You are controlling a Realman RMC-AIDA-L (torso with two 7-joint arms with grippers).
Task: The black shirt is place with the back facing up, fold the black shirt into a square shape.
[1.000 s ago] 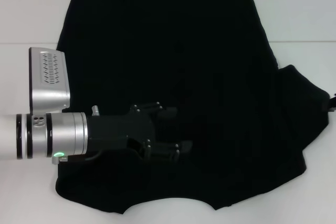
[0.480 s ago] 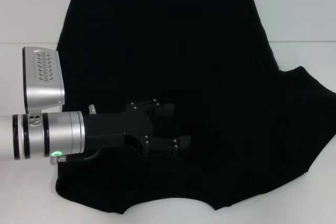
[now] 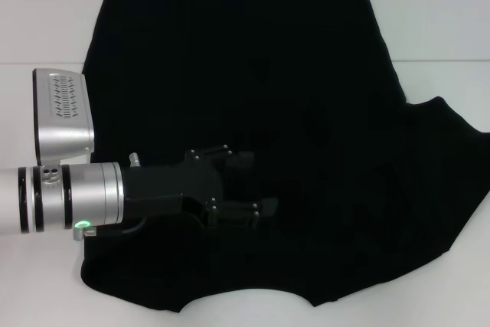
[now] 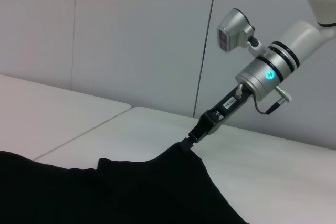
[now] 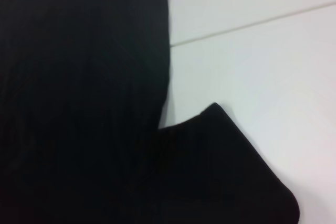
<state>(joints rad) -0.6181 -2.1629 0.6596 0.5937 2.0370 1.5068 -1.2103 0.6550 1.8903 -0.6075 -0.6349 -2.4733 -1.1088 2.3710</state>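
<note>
So I'm reaching my left gripper (image 3: 253, 185) in from 9 o'clock, hovering low over the near-left part of the black shirt (image 3: 253, 74). Its fingers (image 3: 243, 160) are standing spread fairly wide, and nothing's sitting between them, just dark cloth underneath.

The shirt itself is lying flat on the white table (image 3: 436, 21), taking up most of the middle, with the straight hem up at 12 o'clock and the curved neckline dipping at 6 o'clock. One sleeve is sticking out toward 3 o'clock, almost to the edge of the head view.

Over on that side, my right gripper (image 4: 188, 141) is only showing in the left wrist view, angling down with its tip right at the peak of a raised sleeve corner of the shirt (image 4: 131, 192). Can't tell if it's actually pinching the fabric or just touching it. The right wrist view is only giving me shirt (image 5: 79, 103) and table (image 5: 262, 61), with the sleeve edge jutting out.
</note>
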